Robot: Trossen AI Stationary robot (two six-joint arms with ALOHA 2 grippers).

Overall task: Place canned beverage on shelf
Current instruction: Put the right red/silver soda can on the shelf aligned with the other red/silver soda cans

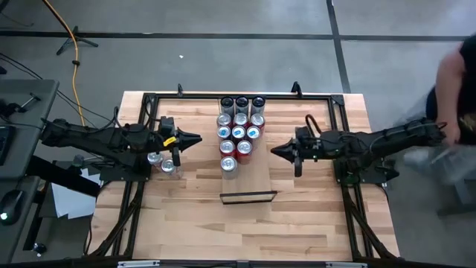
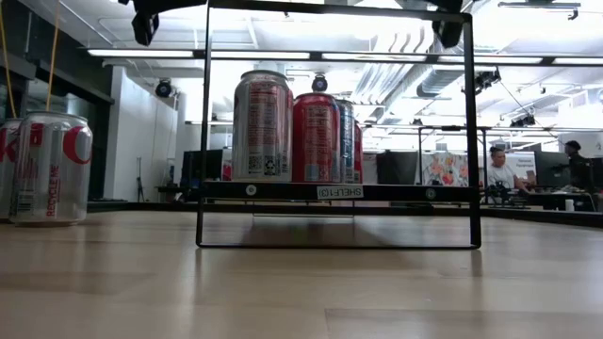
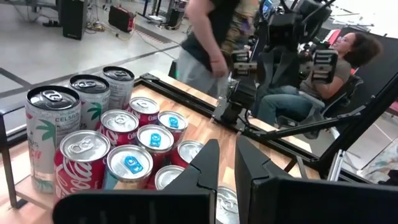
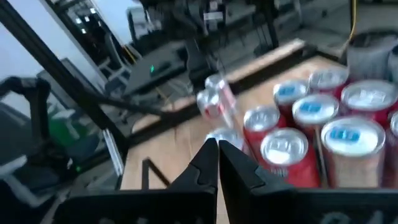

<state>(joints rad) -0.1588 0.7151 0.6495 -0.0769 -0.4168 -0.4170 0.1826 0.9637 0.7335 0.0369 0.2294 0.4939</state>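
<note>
The shelf, a pale narrow board with a black lip at its near end, lies mid-table. Several canned beverages, red, silver and tall white ones, stand upright on its far half, also seen in the low view and both wrist views. My left gripper hovers left of the cans, shut, pointing level toward them and holding nothing. My right gripper hovers right of them, shut and empty, pointing left. In the wrist views both grippers show shut, bare fingertips.
Two silver cans stand on the table under my left arm, seen large in the low view. A black frame borders the tabletop. A person stands beyond the right edge; others show in the room behind.
</note>
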